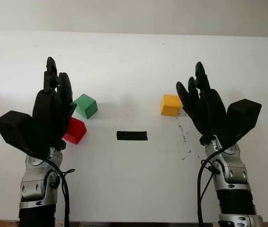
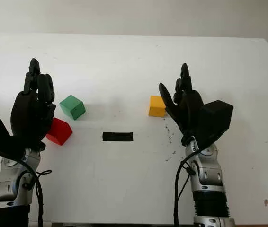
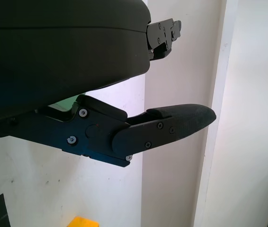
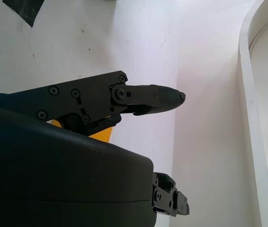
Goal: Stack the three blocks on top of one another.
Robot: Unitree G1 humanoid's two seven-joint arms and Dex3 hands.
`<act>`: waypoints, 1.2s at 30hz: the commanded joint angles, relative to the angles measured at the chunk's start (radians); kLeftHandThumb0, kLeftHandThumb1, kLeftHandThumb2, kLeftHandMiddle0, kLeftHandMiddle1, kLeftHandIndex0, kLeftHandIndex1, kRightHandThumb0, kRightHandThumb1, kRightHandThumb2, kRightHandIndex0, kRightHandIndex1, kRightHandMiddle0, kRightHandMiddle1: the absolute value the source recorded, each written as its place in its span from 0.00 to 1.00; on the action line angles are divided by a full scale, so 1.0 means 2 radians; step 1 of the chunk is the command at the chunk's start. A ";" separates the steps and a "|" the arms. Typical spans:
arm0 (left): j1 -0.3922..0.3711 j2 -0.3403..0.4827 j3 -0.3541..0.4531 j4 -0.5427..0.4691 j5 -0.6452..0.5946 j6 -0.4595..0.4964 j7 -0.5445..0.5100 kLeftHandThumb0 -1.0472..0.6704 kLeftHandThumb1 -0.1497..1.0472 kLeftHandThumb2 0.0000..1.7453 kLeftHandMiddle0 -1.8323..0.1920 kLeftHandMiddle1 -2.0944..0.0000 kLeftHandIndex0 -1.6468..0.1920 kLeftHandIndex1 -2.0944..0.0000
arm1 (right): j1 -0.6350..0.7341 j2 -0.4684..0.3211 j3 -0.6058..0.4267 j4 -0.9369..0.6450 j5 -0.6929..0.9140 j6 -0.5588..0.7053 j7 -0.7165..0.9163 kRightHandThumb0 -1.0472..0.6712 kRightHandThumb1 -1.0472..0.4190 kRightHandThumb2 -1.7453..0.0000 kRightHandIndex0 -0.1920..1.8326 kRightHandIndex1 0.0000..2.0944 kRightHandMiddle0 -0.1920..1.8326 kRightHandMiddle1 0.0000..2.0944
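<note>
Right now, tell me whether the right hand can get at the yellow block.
Probably yes. The right hand is open and sits just beside the yellow block, which stands alone on the white table. Nothing lies between them; the green block and red block are over by the left hand.

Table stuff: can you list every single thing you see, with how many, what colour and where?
Green block: one, green, on the table's left side, just beyond the red one.
Red block: one, red, on the left side, partly behind the left hand.
Yellow block: one, yellow, on the right side, right beside the right hand.
Tape strip: one, black, flat on the table, in the middle between the hands.
Table: one, white, under everything, with small dark specks near the right hand.
Left hand: one, black, open, raised near the red block.
Right hand: one, black, open, raised next to the yellow block.
</note>
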 commanded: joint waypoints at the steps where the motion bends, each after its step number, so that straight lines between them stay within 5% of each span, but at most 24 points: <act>1: 0.010 0.000 -0.001 -0.009 0.001 0.000 -0.001 0.22 1.00 0.36 1.00 1.00 1.00 1.00 | 0.005 -0.003 -0.004 -0.006 0.004 -0.002 0.002 0.34 0.00 0.82 0.00 0.00 0.00 0.00; 16: 0.008 0.023 0.012 -0.021 0.015 -0.015 -0.006 0.24 1.00 0.34 0.99 0.99 0.99 0.99 | -0.010 -0.008 0.000 0.011 -0.014 -0.017 0.002 0.26 0.00 0.80 0.00 0.00 0.00 0.00; 25: 0.015 0.193 0.045 -0.063 0.126 -0.069 -0.070 0.26 1.00 0.19 0.70 0.88 0.72 0.86 | -0.010 0.002 -0.006 0.004 -0.010 -0.022 -0.010 0.22 0.00 0.77 0.00 0.00 0.00 0.00; 30: 0.021 0.298 0.066 -0.086 0.168 -0.041 -0.136 0.23 0.98 0.05 0.70 0.95 0.67 0.85 | -0.012 0.003 -0.005 0.007 -0.012 -0.026 -0.019 0.21 0.00 0.75 0.00 0.00 0.00 0.01; 36: 0.026 0.405 0.066 -0.121 0.207 -0.012 -0.232 0.27 0.86 0.02 0.78 0.98 0.62 0.93 | -0.016 0.002 -0.007 0.010 -0.005 -0.026 -0.018 0.21 0.00 0.74 0.00 0.00 0.00 0.00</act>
